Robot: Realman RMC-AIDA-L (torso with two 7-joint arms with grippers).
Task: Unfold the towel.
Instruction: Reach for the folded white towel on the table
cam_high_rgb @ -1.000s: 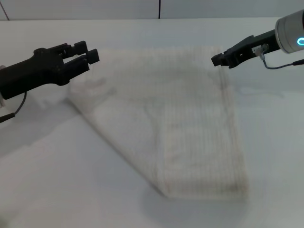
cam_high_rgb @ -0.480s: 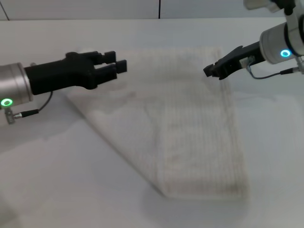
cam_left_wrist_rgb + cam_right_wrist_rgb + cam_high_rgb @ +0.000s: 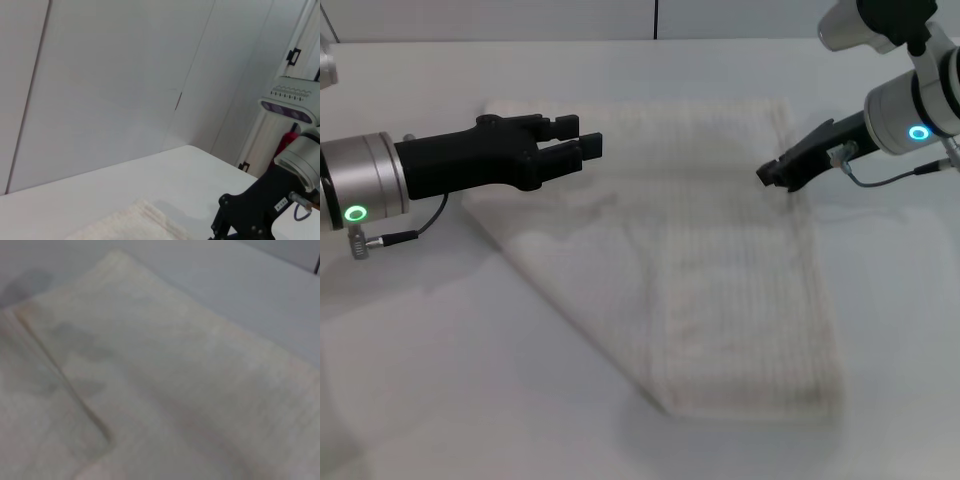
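Observation:
The towel [image 3: 710,260] is a cream-white ribbed cloth lying flat on the white table, with its left part folded over along a diagonal edge. My left gripper [image 3: 582,140] is open and empty, hovering over the towel's far left area. My right gripper [image 3: 772,177] hovers just over the towel's right hem, near the far right corner. In the right wrist view the towel [image 3: 190,390] fills the picture, with a folded layer's edge across it. The left wrist view shows a towel corner [image 3: 137,220] and my right gripper [image 3: 240,215] beyond it.
The white table [image 3: 440,380] extends on all sides of the towel. A pale wall [image 3: 520,15] with a dark vertical seam stands behind its far edge. Cables hang under both wrists.
My left gripper has moved to the right, from beside the towel's far left corner to over the cloth. My right gripper has shifted slightly nearer along the right hem. The towel has not moved.

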